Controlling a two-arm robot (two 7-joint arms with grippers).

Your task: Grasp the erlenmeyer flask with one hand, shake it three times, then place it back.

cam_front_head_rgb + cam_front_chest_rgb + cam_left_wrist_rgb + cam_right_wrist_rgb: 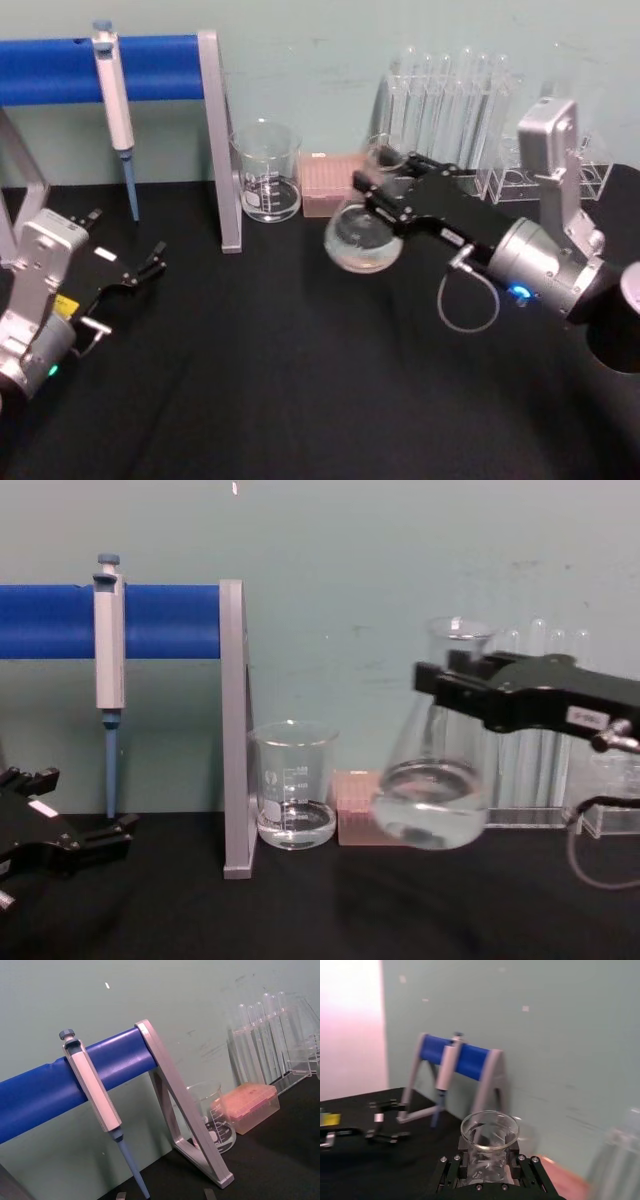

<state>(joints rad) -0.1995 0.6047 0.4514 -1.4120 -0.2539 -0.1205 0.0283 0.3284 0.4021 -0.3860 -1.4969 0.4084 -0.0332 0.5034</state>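
While my chest view shows liquid in the flask (430, 800), tilted just above the tabletop's back edge, the right wrist view shows my right gripper (487, 1159) clamped around its neck. My left gripper (125, 240) rests open near the left edge.

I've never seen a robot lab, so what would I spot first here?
First, the robot's right hand gripping the erlenmeyer flask by its neck, tilted above the black table near the middle, with clear liquid in its base. Next, the bright blue bar at the back left, where a pipette hangs. The left hand rests open at the table's left edge.
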